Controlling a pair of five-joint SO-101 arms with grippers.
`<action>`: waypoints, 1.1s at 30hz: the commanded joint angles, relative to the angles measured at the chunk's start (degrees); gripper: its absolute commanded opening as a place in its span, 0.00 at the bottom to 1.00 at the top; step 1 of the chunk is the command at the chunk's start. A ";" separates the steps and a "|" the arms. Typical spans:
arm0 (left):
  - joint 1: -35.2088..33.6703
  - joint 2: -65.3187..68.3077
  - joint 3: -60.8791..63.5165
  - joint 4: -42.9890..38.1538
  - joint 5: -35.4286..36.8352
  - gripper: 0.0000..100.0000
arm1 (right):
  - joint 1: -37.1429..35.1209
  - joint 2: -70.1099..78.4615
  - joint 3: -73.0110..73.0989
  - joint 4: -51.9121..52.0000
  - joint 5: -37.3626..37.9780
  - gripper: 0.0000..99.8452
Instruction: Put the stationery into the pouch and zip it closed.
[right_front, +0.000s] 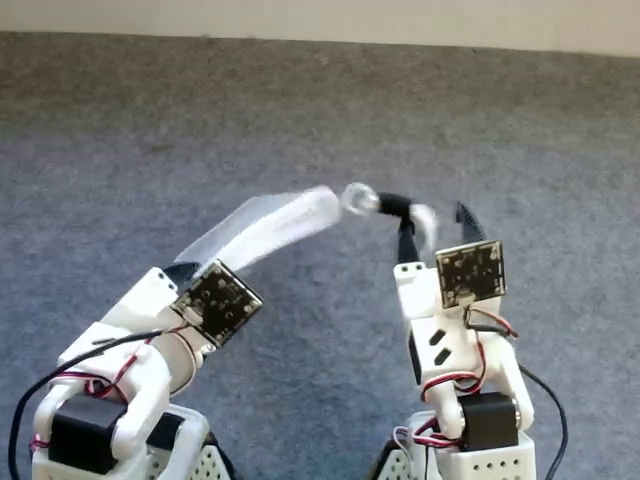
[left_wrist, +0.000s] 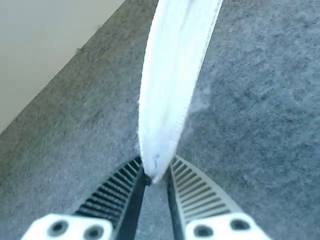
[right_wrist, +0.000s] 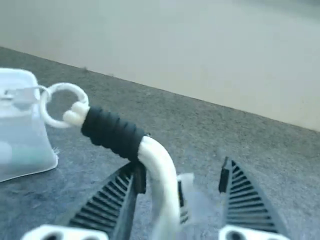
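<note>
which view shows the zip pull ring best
Right wrist view: the ring is close up, linking the pouch to the black-wrapped cord. The high view shows it tiny at the pouch's tip. The left wrist view looks along the pouch's clamped end.

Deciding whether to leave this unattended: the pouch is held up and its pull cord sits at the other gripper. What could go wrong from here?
1. The left gripper pinches just one end of the pouch, which is lifted off the table; tugging the zip could pull it free.
2. The right gripper is open, with the pull cord lying against one finger only; it may slide out as the jaws close.
</note>
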 joint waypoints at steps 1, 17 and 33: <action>-1.80 -0.31 -0.04 -0.70 2.20 0.00 | -1.71 -0.31 -1.27 0.48 -0.26 0.23; -14.37 -0.31 -0.22 -9.41 11.34 0.00 | -10.15 -0.31 -9.71 16.22 -0.35 0.24; -12.70 0.22 1.98 -15.03 17.49 0.00 | -10.24 -0.40 -10.07 16.31 -4.66 0.24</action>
